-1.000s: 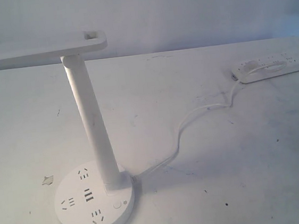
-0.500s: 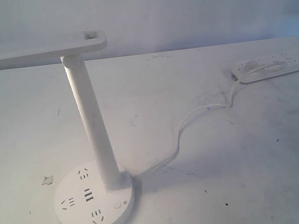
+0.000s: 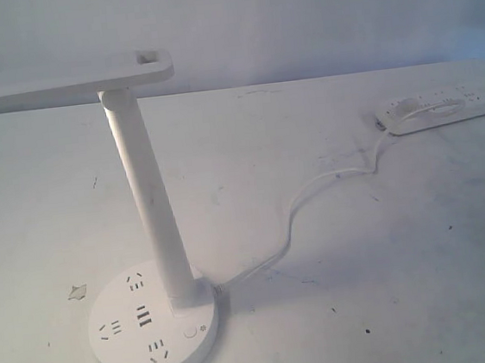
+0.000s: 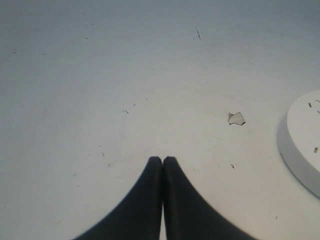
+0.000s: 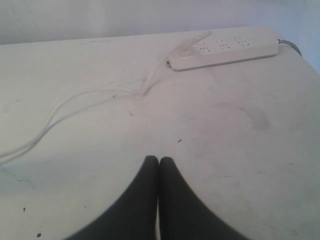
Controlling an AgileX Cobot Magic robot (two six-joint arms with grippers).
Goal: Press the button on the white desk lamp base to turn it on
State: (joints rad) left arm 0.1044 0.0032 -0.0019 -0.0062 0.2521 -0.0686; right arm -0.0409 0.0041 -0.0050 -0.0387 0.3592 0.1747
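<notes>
The white desk lamp base [image 3: 126,354] is a round flat disc at the front left of the exterior view, with dark socket slots and a tall white post [image 3: 151,208] carrying the lamp head [image 3: 58,82]. The button [image 3: 191,332], small and ringed, sits on the disc's right side beside a tiny sun mark. No gripper shows in the exterior view. My left gripper [image 4: 162,160] is shut with nothing in it, hovering over bare table, and an edge of the base [image 4: 300,145] shows off to one side. My right gripper [image 5: 159,160] is also shut and empty.
A white cable [image 3: 301,201] runs from the base across the table to a long white power strip [image 3: 443,108] at the far right, also seen as the power strip [image 5: 225,49] in the right wrist view. A small grey scrap [image 3: 77,292] lies left of the base.
</notes>
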